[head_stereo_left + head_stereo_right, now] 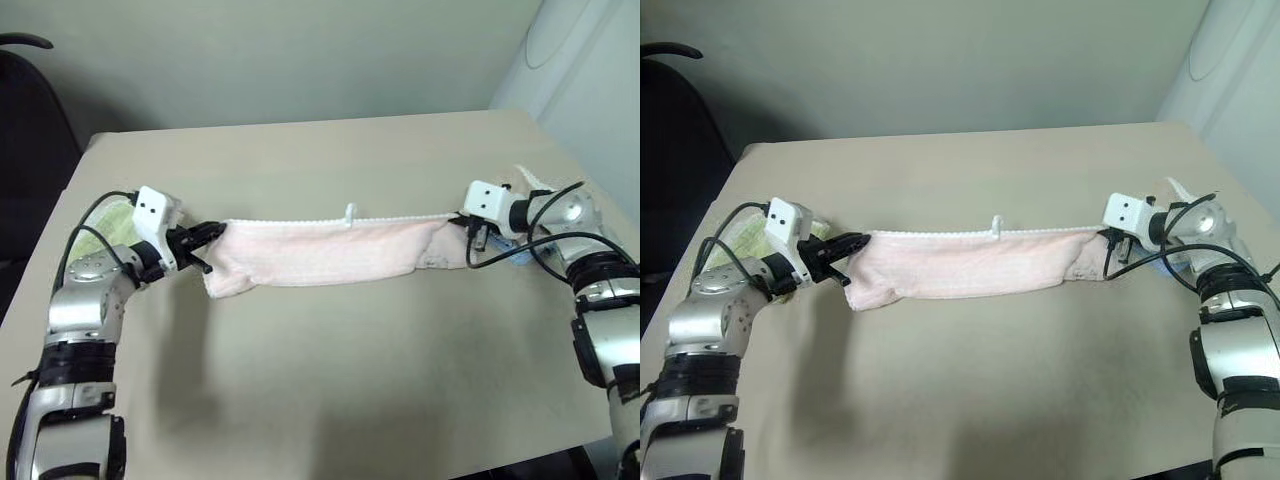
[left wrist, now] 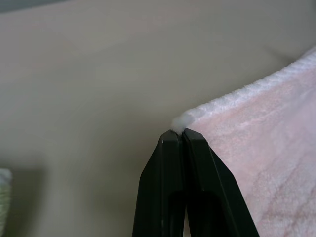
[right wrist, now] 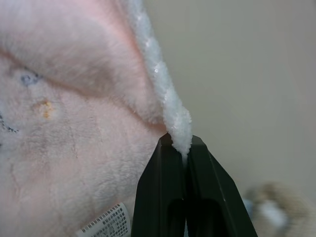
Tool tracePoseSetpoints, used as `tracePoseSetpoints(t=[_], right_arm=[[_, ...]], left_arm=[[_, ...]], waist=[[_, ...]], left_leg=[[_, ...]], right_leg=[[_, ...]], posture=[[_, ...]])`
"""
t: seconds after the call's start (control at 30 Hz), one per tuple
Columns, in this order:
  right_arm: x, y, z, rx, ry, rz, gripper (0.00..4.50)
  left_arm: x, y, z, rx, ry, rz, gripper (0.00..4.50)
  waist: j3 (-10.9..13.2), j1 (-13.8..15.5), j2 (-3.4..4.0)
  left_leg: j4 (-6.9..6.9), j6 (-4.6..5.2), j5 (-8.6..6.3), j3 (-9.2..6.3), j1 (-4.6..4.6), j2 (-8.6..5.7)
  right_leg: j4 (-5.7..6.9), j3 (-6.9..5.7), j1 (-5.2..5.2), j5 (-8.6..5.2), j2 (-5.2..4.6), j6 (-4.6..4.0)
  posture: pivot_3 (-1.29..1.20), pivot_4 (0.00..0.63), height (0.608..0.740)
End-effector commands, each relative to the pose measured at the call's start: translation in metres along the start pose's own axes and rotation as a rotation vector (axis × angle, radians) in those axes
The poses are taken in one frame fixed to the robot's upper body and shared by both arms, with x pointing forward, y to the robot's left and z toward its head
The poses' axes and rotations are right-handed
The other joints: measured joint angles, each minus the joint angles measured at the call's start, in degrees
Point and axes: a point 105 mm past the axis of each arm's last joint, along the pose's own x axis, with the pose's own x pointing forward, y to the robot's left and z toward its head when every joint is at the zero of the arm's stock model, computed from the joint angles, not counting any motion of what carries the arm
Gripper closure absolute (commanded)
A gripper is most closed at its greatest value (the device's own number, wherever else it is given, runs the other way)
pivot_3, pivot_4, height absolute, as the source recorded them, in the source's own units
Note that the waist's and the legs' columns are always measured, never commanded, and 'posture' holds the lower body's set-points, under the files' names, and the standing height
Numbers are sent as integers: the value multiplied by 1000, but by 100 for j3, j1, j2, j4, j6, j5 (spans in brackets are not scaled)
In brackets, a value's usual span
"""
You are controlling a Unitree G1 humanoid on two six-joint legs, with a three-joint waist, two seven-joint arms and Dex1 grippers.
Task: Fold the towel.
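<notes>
While the towel (image 1: 330, 255) hangs stretched in a long pink band above the middle of the table (image 1: 330, 400), the left eye view shows the left gripper (image 1: 212, 236) pinched tight on its one end and the right gripper (image 1: 466, 226) pinched tight on the other, a white stitched edge running along the top with a small white loop (image 1: 350, 212) standing up from it. Under the towel the table is a plain beige sheet, bare toward its far edge, with the cloth's shadow falling on it nearer the camera. Beyond the table rises a pale greenish wall (image 1: 300, 60); a dark chair (image 1: 30, 120) stands off the table's left end and a whitish panel (image 1: 590, 70) off its right end. In the right eye view a light green towel (image 1: 752, 232) lies on the table just behind the left gripper, near the table's left edge. From the left wrist view the two black fingers (image 2: 168, 187) meet flat together with a white tuft of the towel's corner caught at their tips, beige table behind it. From the right wrist view the black fingers (image 3: 210, 192) clamp the fluffy white edging, with pink pile, faint marks and a printed label (image 3: 106, 222) beside them, and the table beyond
</notes>
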Motion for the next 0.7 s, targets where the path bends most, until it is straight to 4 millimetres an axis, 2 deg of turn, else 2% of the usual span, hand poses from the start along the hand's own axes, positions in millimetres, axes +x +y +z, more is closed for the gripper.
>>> tracePoseSetpoints(t=[0.03,0.17,0.2,0.3,0.6,0.63,0.7], right_arm=[[-2,-11,4,-31,1,-55,4500],[2,-14,1,-45,24,-106,4500],[2,-15,1,-47,28,-118,4286],[0,-21,1,-64,36,-170,3522],[-11,-36,5,-123,26,-253,316],[-15,-40,5,-136,23,-279,27],[-22,-47,7,-146,6,-324,27]], left_arm=[[0,2,1,57,14,-7,4463],[3,1,-14,92,84,-18,4463],[3,2,-16,102,97,-11,4253],[5,5,-19,85,96,4,3431],[7,24,-12,76,54,103,124],[5,29,-10,88,46,135,0],[1,41,-6,129,34,220,0]], waist=[[0,0,0],[1,1,1],[0,0,1],[1,0,1],[1,2,1],[1,3,1],[1,2,1]], left_leg=[[-1,0,0,0,-1,0],[0,0,0,0,-5,1],[0,0,0,0,-5,1],[1,0,0,0,-5,2],[-2,0,0,0,-6,2],[-2,0,0,0,-7,2],[-1,0,0,0,-12,2]], right_leg=[[0,0,-2,0,0,0],[4,0,-6,0,0,-1],[4,0,-6,0,0,-1],[8,0,-8,1,0,-2],[8,0,-11,1,-1,-4],[8,0,-11,1,-1,-4],[6,0,-15,1,-1,-4]], posture=[[0,150,740],[0,150,740],[0,150,740],[0,150,740],[0,150,740],[0,150,740],[0,150,740]])
